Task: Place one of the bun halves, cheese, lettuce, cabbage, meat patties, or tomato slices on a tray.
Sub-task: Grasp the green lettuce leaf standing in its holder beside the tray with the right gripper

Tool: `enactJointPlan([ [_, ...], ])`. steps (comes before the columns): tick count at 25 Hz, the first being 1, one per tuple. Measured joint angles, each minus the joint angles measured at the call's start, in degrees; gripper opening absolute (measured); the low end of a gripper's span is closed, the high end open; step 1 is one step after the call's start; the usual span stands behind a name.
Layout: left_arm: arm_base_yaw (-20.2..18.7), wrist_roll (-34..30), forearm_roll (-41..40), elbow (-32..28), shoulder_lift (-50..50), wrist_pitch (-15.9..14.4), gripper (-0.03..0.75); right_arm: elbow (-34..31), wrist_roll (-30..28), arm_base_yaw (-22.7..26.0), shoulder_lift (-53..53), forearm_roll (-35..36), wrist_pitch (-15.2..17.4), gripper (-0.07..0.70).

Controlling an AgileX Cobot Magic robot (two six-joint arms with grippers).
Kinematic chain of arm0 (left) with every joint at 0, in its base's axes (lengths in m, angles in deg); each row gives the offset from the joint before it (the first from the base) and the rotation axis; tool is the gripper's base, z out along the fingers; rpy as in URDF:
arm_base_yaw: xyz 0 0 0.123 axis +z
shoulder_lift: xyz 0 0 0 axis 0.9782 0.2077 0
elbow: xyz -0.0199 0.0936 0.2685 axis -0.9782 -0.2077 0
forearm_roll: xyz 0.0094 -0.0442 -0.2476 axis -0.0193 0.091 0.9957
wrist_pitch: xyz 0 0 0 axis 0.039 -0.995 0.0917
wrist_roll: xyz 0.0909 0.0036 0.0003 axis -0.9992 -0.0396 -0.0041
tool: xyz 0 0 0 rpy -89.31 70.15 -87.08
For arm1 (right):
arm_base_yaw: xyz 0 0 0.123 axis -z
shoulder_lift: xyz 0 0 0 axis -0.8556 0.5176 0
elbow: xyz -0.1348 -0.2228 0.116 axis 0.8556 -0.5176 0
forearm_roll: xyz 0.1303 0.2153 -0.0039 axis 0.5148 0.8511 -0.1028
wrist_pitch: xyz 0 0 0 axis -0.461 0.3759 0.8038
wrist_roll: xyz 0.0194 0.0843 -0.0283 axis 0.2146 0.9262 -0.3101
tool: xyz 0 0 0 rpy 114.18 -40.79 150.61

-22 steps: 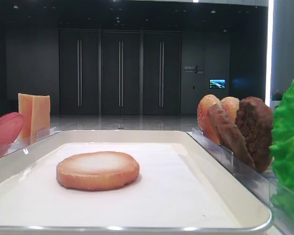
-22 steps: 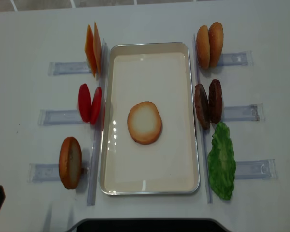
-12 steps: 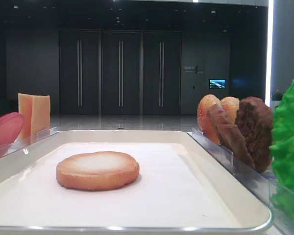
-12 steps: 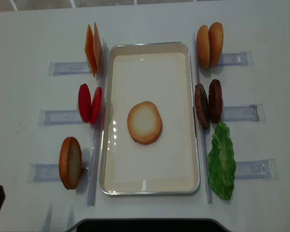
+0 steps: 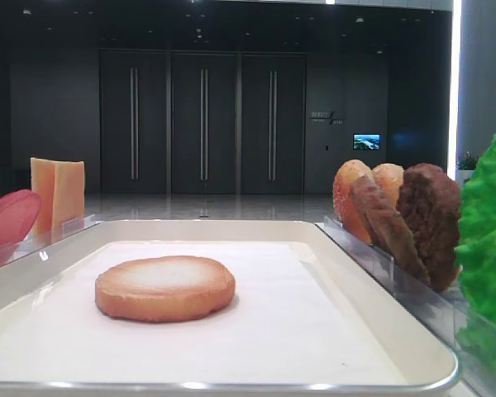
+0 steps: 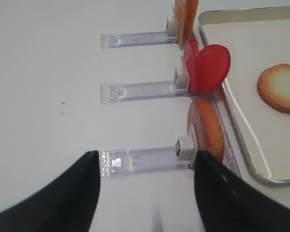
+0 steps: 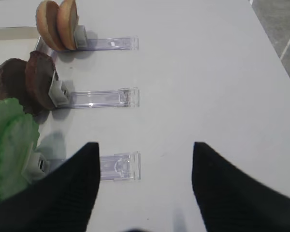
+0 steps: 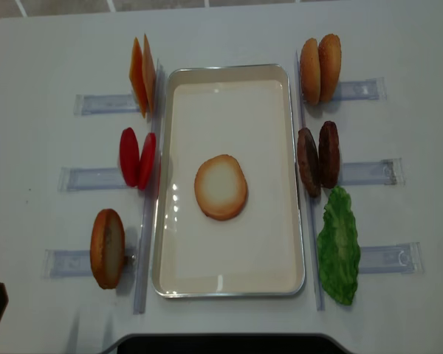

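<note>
A flat bun half [image 8: 221, 186] with a pale face lies mid-tray [image 8: 229, 68]. Left of the tray stand cheese [image 8: 142, 76], tomato slices [image 8: 136, 158] and a domed bun half [image 8: 107, 248]. On its right stand two bun halves [image 8: 320, 68], meat patties [image 8: 318, 158] and lettuce [image 8: 338, 247]. Cabbage is out of view. My right gripper [image 7: 145, 145] hangs open over bare table beside the lettuce [image 7: 9, 145]. My left gripper [image 6: 146, 153] is open above the holder of the domed bun half [image 6: 208, 133]. Neither holds anything.
Clear plastic holders [image 8: 365, 172] stick out sideways from each food item on both sides of the tray. A dark base [image 8: 221, 343] runs along the near table edge. The right table edge [image 7: 280, 48] drops to tiled floor.
</note>
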Motion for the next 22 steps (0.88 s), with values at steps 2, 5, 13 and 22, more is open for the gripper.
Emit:
enactJointPlan([
  [2, 0.00, 0.00, 0.00, 0.00, 0.00, 0.00, 0.471, 0.00, 0.27, 0.00, 0.00, 0.26, -0.05, 0.402],
  [5, 0.00, 0.00, 0.02, 0.00, 0.00, 0.00, 0.471, 0.14, 3.98, 0.00, 3.93, -1.49, -0.20, 0.402],
  [13, 0.00, 0.00, 0.02, 0.00, 0.00, 0.00, 0.471, 10.21, 4.74, 0.00, 43.73, -3.71, -0.71, 0.402],
  [22, 0.00, 0.00, 0.02, 0.00, 0.00, 0.00, 0.471, 24.91, 2.78, -0.47, 64.70, 1.39, 4.34, 0.402],
])
